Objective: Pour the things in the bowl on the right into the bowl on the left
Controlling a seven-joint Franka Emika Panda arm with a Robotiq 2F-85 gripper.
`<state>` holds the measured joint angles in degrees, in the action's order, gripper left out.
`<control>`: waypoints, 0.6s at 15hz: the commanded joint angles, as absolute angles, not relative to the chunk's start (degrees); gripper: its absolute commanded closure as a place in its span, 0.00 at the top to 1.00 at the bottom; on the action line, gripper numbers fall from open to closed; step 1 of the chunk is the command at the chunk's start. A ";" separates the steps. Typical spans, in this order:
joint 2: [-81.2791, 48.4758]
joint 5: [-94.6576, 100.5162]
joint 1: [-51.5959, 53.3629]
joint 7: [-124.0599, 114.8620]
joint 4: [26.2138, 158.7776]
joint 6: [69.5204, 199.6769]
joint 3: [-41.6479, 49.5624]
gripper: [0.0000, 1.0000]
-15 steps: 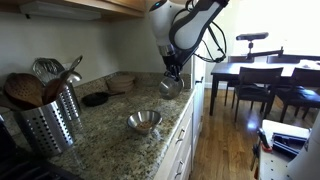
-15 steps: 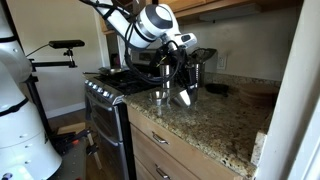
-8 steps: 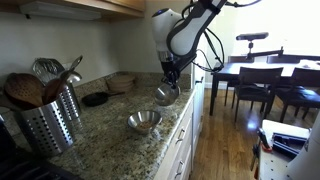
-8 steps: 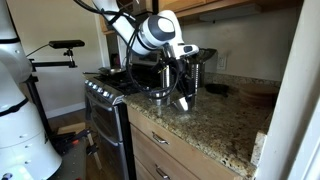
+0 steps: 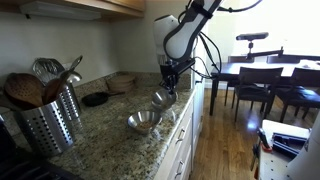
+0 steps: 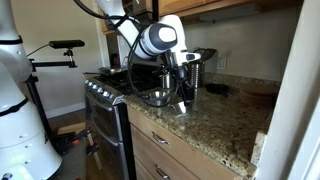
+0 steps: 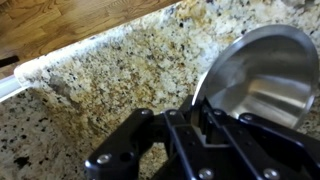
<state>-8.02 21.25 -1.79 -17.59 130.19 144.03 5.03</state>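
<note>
We log the hand (image 7: 205, 120) clamped on the rim of a tilted bowl (image 7: 262, 72), above the tabletop (image 7: 110, 80).

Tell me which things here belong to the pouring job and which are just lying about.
Part of the job:
hand, shut on the held bowl, which is tilted
bowl on the counter

Just lying about:
utensil holder
black dish
dining table
</note>
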 commanded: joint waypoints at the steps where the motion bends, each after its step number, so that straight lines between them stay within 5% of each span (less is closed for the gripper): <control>1: -8.34 18.34 -2.34 -14.23 130.53 145.51 5.37 0.32; 9: -7.92 19.53 -1.97 -14.39 130.40 144.55 5.88 0.82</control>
